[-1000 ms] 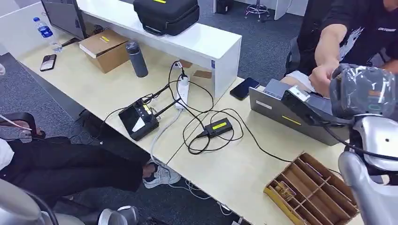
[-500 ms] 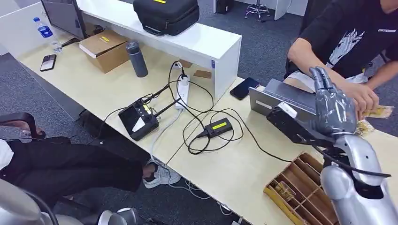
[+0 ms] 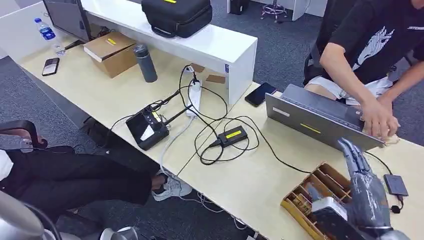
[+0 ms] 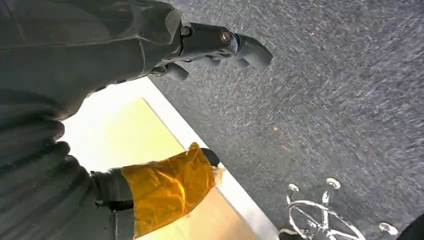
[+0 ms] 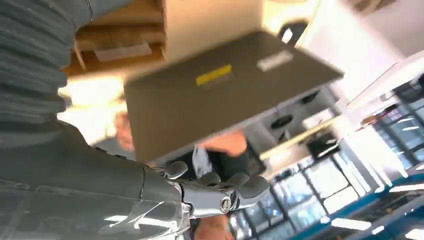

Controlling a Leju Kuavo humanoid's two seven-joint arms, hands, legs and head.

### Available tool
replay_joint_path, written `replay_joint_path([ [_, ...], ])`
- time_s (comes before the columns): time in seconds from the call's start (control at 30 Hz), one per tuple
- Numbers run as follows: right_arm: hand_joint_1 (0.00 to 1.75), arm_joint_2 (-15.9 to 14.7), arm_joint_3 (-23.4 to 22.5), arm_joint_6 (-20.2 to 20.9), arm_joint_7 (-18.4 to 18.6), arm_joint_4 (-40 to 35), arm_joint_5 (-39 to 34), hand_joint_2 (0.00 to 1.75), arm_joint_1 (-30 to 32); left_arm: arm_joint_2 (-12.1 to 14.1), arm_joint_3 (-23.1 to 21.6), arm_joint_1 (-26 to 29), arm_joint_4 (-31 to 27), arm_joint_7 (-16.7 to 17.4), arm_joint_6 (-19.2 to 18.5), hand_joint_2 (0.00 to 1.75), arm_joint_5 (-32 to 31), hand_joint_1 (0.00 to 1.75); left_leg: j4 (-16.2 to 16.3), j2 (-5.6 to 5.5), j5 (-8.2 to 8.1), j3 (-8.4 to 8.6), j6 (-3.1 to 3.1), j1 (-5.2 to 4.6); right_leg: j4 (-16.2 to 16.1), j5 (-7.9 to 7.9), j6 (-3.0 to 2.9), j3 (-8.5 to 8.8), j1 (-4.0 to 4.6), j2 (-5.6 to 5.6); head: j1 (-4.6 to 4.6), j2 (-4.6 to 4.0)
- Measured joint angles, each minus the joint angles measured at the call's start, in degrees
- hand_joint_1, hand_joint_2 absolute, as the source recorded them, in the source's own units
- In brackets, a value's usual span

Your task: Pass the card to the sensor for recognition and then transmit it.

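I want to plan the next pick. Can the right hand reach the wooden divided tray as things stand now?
Probably yes. The right hand hovers over the wooden tray at the table edge, holding nothing, with nothing between them. The person's hand is apart, behind the laptop.

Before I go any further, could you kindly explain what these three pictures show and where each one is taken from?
They come from a two-armed humanoid robot. The wide picture looks down from its head onto a desk. On it lie a grey laptop, a wooden divided tray, a small black sensor box, a power strip and cables. A person reaches behind the laptop. The right robot hand is raised above the tray, fingers extended, holding nothing. The other two pictures come from cameras at the wrists: one shows that same hand facing the laptop, the other the left robot hand, empty, hanging over grey carpet.
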Motion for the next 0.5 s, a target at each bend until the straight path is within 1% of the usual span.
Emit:
replay_joint_path([
  [0.1, 0.00, -2.79, -2.50, -0.04, -3.38, -3.79, -2.41, 1.75, 6.66, 0.04, 0.90, 0.30, 0.00, -0.07, 0.00, 1.75, 0.40, 0.00, 0.00, -0.10, -0.01, -0.04, 0.02, 0.00, 0.00, -0.06, 0.05, 0.03, 0.00, -0.10, 0.00, 0.00],
  [0.23, 0.00, -5.01, -5.10, -0.85, -5.04, -7.14, -1.19, 1.75, 12.83, 0.20, 1.49, 0.58, 0.00, -0.07, 0.00, 1.75, 0.85, 0.00, -0.01, -0.03, -0.09, 0.00, -0.05, 0.00, 0.01, -0.07, 0.03, 0.03, 0.00, 0.00, 0.00, 0.00],
  [0.33, 0.00, -6.10, -6.06, -3.21, -4.23, -8.66, 3.52, 1.75, 16.49, 0.26, 2.21, 0.72, 0.00, -0.07, 0.04, 1.75, 1.05, 0.00, -0.01, -0.05, -0.09, -0.01, -0.05, 0.00, 0.01, -0.11, 0.07, 0.04, 0.00, -0.03, 0.00, 0.00],
  [0.4, 0.00, -6.59, -6.30, -5.23, -3.04, -8.75, 7.08, 1.75, 18.15, 0.26, 2.56, 0.80, 0.00, -0.07, 0.18, 1.75, 1.16, 0.00, -0.01, -0.03, -0.09, 0.00, -0.05, 0.01, 0.01, -0.11, 0.07, 0.04, 0.00, -0.01, 0.00, 0.00],
  [0.5, 0.00, -7.22, -6.48, -7.15, -1.75, -8.40, 10.49, 1.75, 20.02, 0.26, 2.78, 0.82, 0.00, -0.02, 0.46, 1.75, 1.18, 0.00, -0.01, -0.04, -0.09, -0.01, -0.05, 0.00, 0.01, -0.11, 0.07, 0.04, 0.00, -0.02, 0.00, 0.00],
])
